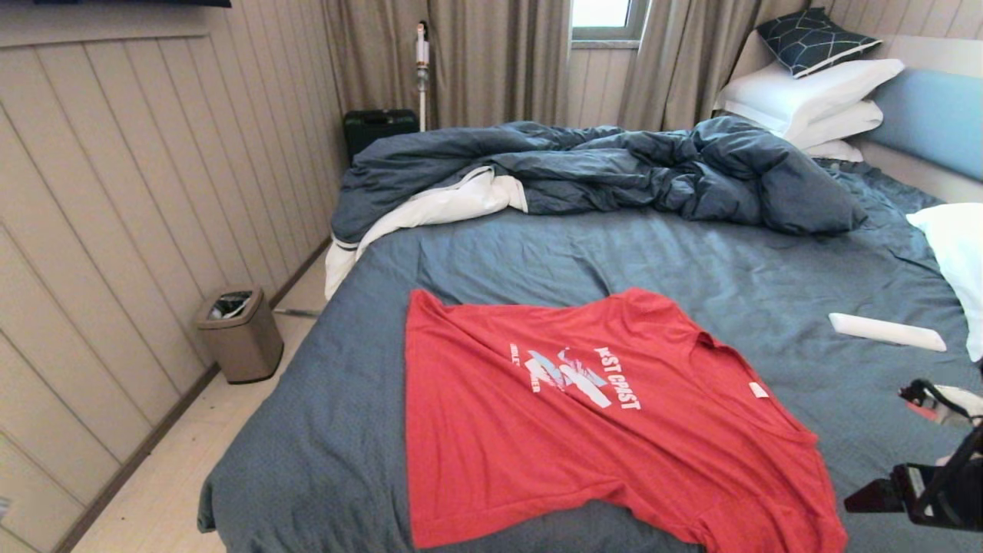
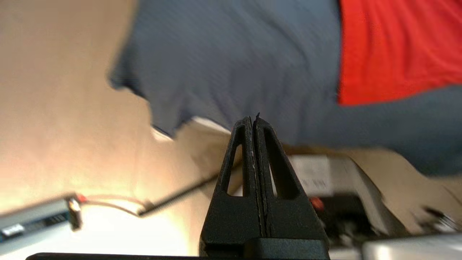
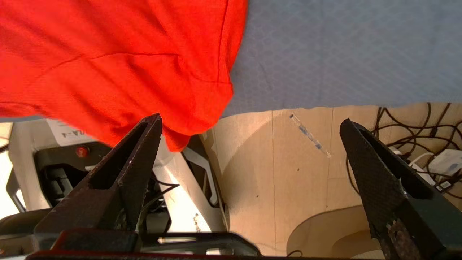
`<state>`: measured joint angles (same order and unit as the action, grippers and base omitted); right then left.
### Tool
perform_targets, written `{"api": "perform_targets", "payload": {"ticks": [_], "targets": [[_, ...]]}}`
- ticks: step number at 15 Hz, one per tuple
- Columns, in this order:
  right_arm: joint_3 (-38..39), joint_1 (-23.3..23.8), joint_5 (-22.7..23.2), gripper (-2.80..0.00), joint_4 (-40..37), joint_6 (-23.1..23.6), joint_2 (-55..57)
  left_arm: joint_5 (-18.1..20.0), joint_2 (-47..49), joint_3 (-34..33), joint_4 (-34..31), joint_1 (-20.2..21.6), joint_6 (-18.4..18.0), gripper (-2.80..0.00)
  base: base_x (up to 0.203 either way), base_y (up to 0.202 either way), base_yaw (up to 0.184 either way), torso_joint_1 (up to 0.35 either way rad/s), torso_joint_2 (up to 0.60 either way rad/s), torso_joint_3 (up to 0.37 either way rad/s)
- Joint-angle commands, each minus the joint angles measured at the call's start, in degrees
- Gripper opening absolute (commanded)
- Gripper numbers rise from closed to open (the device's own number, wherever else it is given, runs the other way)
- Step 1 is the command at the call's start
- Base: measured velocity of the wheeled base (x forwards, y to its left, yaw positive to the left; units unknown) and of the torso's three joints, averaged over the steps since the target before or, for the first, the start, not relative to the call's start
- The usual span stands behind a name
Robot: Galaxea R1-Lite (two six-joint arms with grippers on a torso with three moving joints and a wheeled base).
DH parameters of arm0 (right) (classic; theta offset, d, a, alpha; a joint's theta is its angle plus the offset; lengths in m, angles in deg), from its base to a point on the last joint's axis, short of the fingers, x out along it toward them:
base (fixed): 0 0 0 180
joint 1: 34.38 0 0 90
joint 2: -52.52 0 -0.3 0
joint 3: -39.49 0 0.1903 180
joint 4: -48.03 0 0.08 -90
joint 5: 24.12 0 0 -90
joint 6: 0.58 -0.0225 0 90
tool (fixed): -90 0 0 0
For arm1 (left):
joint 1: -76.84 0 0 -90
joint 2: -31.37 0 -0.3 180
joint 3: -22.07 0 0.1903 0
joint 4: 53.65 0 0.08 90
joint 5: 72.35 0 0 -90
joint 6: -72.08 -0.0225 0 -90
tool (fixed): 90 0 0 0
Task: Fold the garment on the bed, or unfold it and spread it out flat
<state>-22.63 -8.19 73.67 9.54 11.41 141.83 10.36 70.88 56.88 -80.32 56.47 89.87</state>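
Home bedroom: bed (image 1: pixel 476 253), pillows (image 1: pixel 806 96), curtains (image 1: pixel 491 61), waste bin (image 1: pixel 239 334).

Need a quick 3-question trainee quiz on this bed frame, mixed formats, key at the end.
1. True or false: the red T-shirt lies print side up on the bed.
2. Which hand is open? A) left hand B) right hand C) both
3. Fill in: the rumpled dark blue ____ is bunched at the far side of the bed, beyond the T-shirt.

Key: 1 true; 2 B, the right hand's fingers stand wide apart by the shirt's overhanging edge, while the left hand is shut on nothing; 3 duvet.
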Motion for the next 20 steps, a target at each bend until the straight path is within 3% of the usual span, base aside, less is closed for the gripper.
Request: {"api": "perform_targets", "payload": {"ticks": [1,5,12,13,20], "targets": [[1.4,-1.1,0.0,0.00,2.6,0.1,4.6,-2.1,-9.0,-2.3,-0.1,0.0,-0.7,-2.80,0.000,0.000,0.000,0.000,0.00,0.000],[2.6,-1.5,-0.1,0.00,10.5,0.1,12.2,-3.8,-17.5,-5.0,-4.6,0.0,-2.5,-2.80,0.000,0.000,0.000,0.000,0.00,0.000],[2.0,-2.4,0.3,0.00,19.3,-0.1,21.3,-3.0,-18.6,-5.8,-5.7,0.0,-2.6,-2.80,0.000,0.000,0.000,0.000,0.00,0.000],[1.9,-2.7,0.2,-2.80,19.4,-0.1,21.8,-2.9,-18.5,-5.9,-5.7,0.0,-2.7,-2.80,0.000,0.000,0.000,0.000,0.00,0.000],[1.7,-4.4,0.1,-2.80,20.1,-0.7,21.7,0.0,-18.8,-6.7,-5.6,0.0,-2.8,-2.80,0.000,0.000,0.000,0.000,0.00,0.000]]}}
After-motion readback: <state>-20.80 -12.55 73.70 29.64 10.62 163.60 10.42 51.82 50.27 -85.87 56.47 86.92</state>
